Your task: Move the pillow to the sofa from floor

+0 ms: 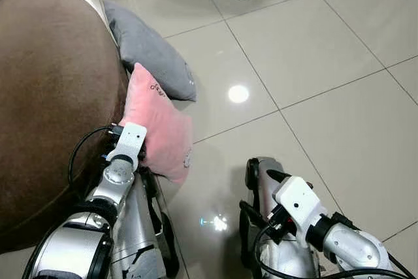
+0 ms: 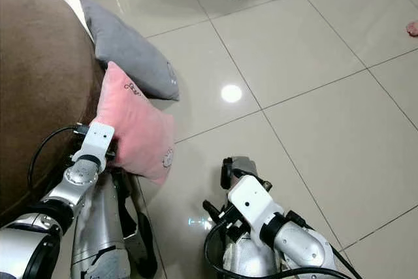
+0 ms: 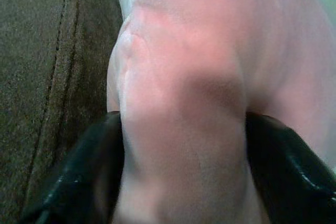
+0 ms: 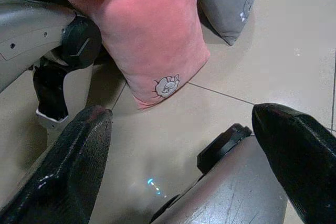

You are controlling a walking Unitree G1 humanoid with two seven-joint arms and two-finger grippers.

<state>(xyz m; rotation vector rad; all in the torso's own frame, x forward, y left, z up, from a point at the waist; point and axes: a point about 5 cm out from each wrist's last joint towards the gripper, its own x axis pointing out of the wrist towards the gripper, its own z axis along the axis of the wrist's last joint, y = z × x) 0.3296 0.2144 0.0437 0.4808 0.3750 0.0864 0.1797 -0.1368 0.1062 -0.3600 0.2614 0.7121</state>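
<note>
Now your left claw [image 3: 181,145] is clenched on the pink pillow [image 1: 157,125], leaning against the sofa [image 1: 52,96] at nine o'clock. Your right claw [image 4: 181,145] hangs released. Next, I judge, you lift the pillow onto the seat.

Small emblem [image 4: 167,86] on pink pillow [image 1: 160,132], perhaps a flower.

The small marks on the pink pillow [image 1: 159,127] are too small to read.

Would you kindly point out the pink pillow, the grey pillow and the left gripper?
pink pillow [image 1: 160,129], left eye view, middle of its face.
grey pillow [image 1: 149,47], left eye view, centre of its top.
left gripper [image 3: 184,166], left wrist view, between its fingertips.
</note>
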